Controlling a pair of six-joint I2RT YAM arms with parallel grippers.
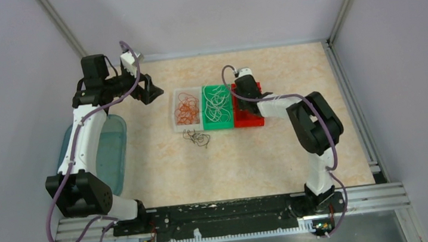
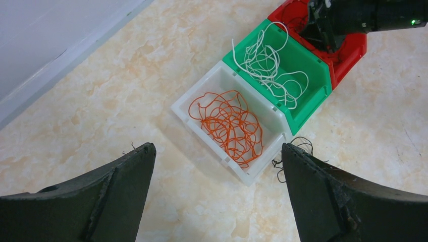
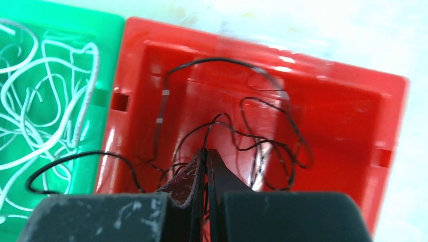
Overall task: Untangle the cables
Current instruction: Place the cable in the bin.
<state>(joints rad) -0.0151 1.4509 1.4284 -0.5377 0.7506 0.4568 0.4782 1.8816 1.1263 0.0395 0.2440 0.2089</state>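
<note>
Note right gripper point(image 3: 205, 169) clamped on black cable point(image 3: 212, 60) above red bin point(image 3: 393, 111). Drag in the loop point(image 3: 81, 153) spilling at 8 o'clock into green bin point(image 3: 101, 27) before letting go. Note left gripper point(image 2: 217, 148) gaping wide, empty, left of orange cables point(image 2: 227, 123). Send next to black tangle point(image 1: 196, 138) on table point(image 1: 252, 165), 6 o'clock of bins.

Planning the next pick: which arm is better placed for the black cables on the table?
Left, likely: the left end effector hovers open near the clump; the right end effector grips a cable in the red bin.
</note>
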